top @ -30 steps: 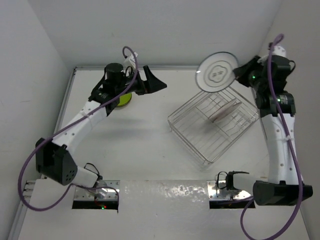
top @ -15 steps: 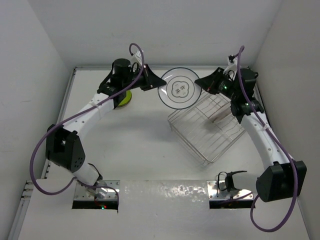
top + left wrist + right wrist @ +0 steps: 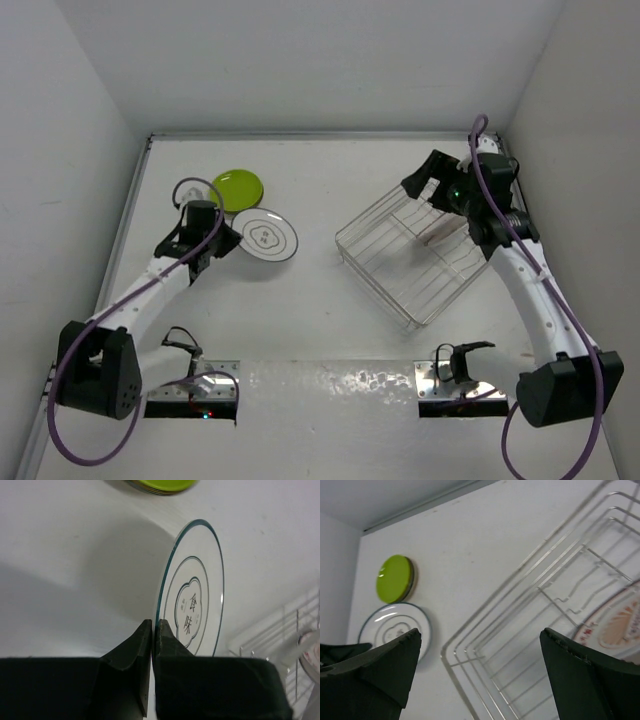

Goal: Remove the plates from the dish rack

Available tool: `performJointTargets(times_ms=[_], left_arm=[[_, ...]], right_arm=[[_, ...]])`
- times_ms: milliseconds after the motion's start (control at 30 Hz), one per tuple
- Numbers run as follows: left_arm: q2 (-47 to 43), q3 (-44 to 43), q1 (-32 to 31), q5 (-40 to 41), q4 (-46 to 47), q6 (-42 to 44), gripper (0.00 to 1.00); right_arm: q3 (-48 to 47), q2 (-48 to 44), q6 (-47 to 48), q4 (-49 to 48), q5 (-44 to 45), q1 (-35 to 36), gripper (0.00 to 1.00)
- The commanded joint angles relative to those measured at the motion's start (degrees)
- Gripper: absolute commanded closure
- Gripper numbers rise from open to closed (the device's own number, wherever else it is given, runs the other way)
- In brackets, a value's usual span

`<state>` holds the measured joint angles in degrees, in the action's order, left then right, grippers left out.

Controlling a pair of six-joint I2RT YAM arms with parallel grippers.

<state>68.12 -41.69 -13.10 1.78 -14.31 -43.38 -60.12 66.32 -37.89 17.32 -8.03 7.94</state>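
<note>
My left gripper (image 3: 152,626) (image 3: 218,243) is shut on the near rim of a white plate (image 3: 192,600) (image 3: 265,237) with a teal edge and a printed centre. The plate is tilted, low at the table's left; whether it touches the table I cannot tell. A lime green plate (image 3: 238,189) (image 3: 162,485) rests just behind it. The wire dish rack (image 3: 425,255) (image 3: 530,605) sits at the right with a white, orange-patterned plate (image 3: 620,627) (image 3: 442,231) leaning inside. My right gripper (image 3: 422,182) (image 3: 480,632) hangs open and empty over the rack's far corner.
White walls close the table in on the left, back and right. Both arm bases stand at the near edge. The right wrist view also catches the lime plate (image 3: 394,577) and the white plate (image 3: 395,625) beyond the rack.
The white plate passed from my right gripper to my left in mid-air. The left then carried it down and left beside the green plate. My right gripper opened and drew back over the rack.
</note>
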Motion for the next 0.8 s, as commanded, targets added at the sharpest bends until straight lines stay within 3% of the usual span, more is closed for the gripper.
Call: performJointTargets(times_ms=[0, 233, 267, 300, 333, 367, 400, 600, 767], left_arm=[[-4.31, 4.24, 1.06, 8.15, 2.70, -3.03, 1.00], [-0.54, 11.28, 1.50, 7.89, 8.15, -2.95, 1.00], [0.78, 11.37, 1.50, 7.19, 8.24, -2.42, 0.95], [1.31, 11.46, 1.50, 7.01, 7.98, -2.24, 0.86], [1.75, 11.54, 1.50, 6.83, 7.63, -2.33, 0.44], [2.02, 11.55, 1.50, 6.74, 7.19, -2.33, 0.12], [2.02, 11.37, 1.50, 6.66, 6.06, -2.24, 0.00], [-1.49, 8.04, -0.78, 7.97, -1.15, 0.74, 0.00], [-10.09, 0.40, -2.89, 13.16, -9.50, 4.69, 0.00]], right_arm=[[0.79, -3.48, 4.84, 6.04, 7.94, -0.30, 0.01], [0.79, -3.84, 10.02, 9.83, 10.83, -0.74, 0.01], [0.62, -3.75, 10.55, 10.71, 11.45, -0.91, 0.01], [0.18, -3.40, 11.43, 12.28, 11.81, -1.52, 0.01], [0.00, -3.22, 11.52, 13.25, 13.29, -1.79, 0.01], [-0.35, -2.96, 11.52, 15.35, 14.26, -2.14, 0.01], [-0.70, -2.61, 11.70, 16.33, 14.97, -2.84, 0.01], [0.44, -4.53, 6.79, 18.80, 23.32, -5.48, 0.01], [0.53, -5.24, 4.14, 17.31, 28.85, -5.83, 0.01]])
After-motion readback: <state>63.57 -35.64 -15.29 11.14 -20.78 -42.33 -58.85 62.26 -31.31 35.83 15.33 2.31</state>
